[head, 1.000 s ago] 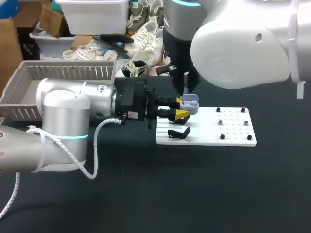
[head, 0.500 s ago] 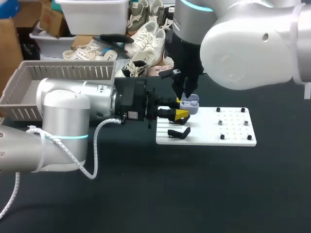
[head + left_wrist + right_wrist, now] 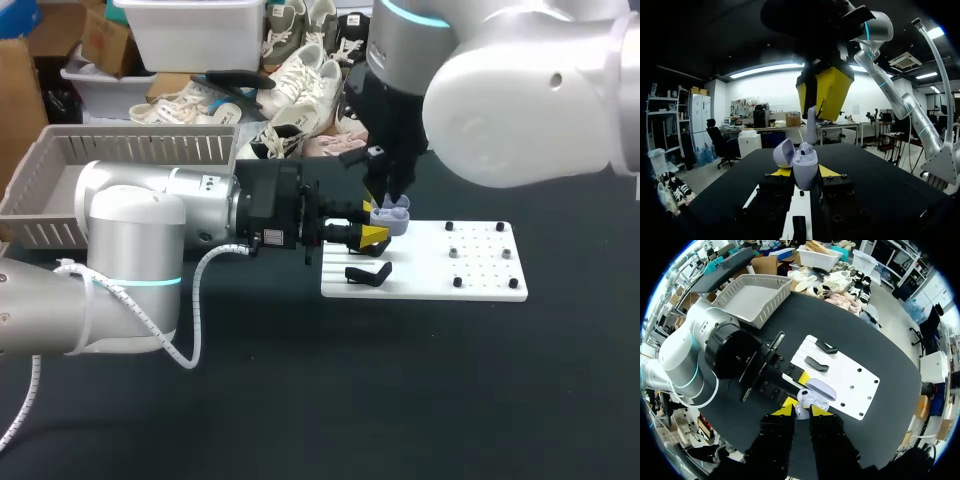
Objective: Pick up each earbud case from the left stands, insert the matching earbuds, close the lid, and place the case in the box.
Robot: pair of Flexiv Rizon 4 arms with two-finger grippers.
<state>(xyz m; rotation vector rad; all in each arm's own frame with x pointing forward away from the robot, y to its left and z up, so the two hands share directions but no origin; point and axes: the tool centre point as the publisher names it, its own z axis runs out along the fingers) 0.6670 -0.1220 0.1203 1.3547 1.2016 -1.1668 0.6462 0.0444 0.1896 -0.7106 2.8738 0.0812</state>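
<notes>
A lavender earbud case (image 3: pixel 805 170) stands upright with its lid (image 3: pixel 784 152) open, and my left gripper (image 3: pixel 805 173) is shut on its body. One white earbud (image 3: pixel 806 148) sits in it. Over the left end of the white plate (image 3: pixel 480 285) the same case (image 3: pixel 392 216) shows in my left gripper (image 3: pixel 368 222). My right gripper (image 3: pixel 386 203) hangs straight above the case, shut on a second white earbud (image 3: pixel 811 125) whose stem points down at the case. In the right wrist view the earbud (image 3: pixel 800 412) sits between the yellow tips of my right gripper (image 3: pixel 800 410), just over the open case (image 3: pixel 815 396).
A black stand (image 3: pixel 367 272) lies on the plate's near left part, and small pegs (image 3: pixel 455 252) stud its right half. A grey basket (image 3: pixel 60 190) stands at the table's back left. My left arm stretches across the left half of the table.
My right arm has lowered its gripper a little over the open case. My left arm and the case have stayed still.
</notes>
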